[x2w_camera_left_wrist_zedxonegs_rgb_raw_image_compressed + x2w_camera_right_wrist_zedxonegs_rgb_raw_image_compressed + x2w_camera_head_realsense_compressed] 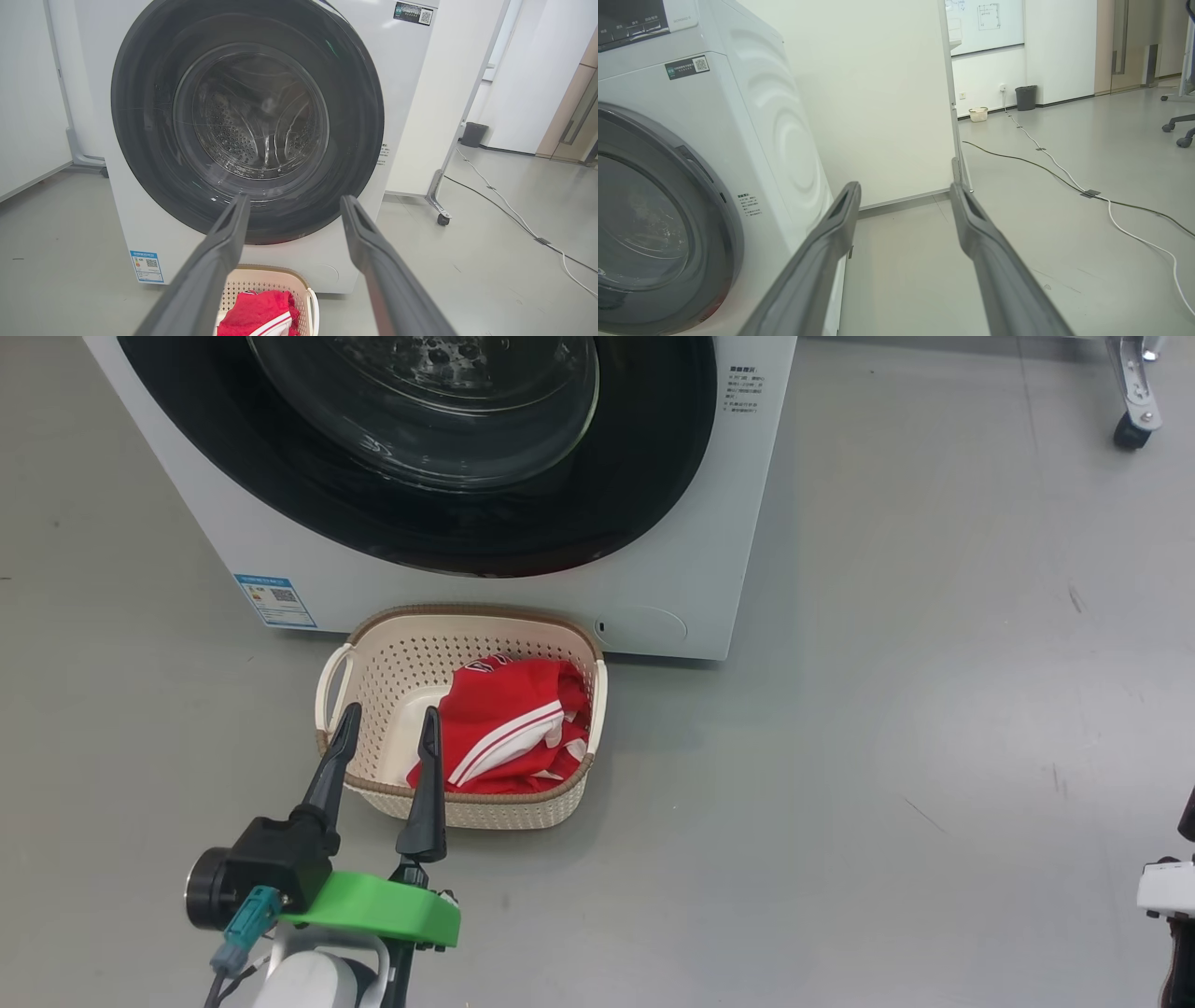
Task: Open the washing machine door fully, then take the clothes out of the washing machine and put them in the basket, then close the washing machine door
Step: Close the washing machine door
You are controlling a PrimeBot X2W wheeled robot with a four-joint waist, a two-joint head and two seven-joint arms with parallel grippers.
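Over the grey floor (887, 756), our left end effector (390, 712) and right end effector (904, 186) stand fully spread, empty. The clothes (509, 719) lie in the basket (467, 613). The washing machine door (653, 476) looks shut. We judge that only a latch check is left.

The clothes (509, 723) lie in the basket (411, 658) (right side), just before the washing machine (719, 523).

The grey floor (934, 709) carries the washing machine (709, 579). The basket (401, 658) stands just in front of it, and cables (1090, 192) trail across farther off.
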